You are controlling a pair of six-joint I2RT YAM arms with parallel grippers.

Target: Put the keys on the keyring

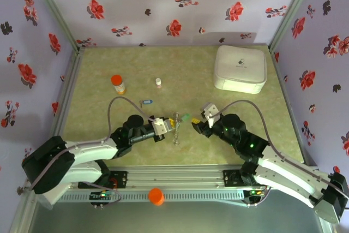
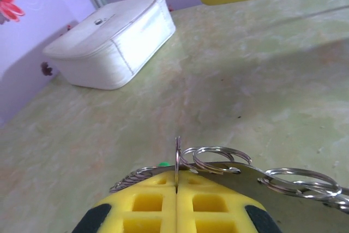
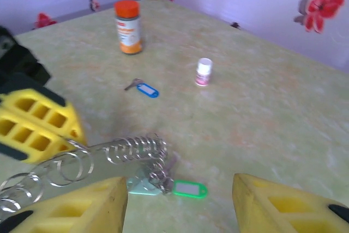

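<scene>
Altogether — 1 blue key (image 3: 146, 90), 1 green key (image 3: 189, 189), 1 keyring (image 3: 136, 148)

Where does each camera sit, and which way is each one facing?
Top external: above and behind the bases, looking down on the table; left arm, right arm, left gripper and right gripper show.
Left wrist: low over its own yellow fingers, shut on the keyring, facing the white case.
Right wrist: looking between its open fingers toward the orange-capped bottle and blue key.
Shared: both wrist views show the keyring and the other gripper's yellow fingers.
</scene>
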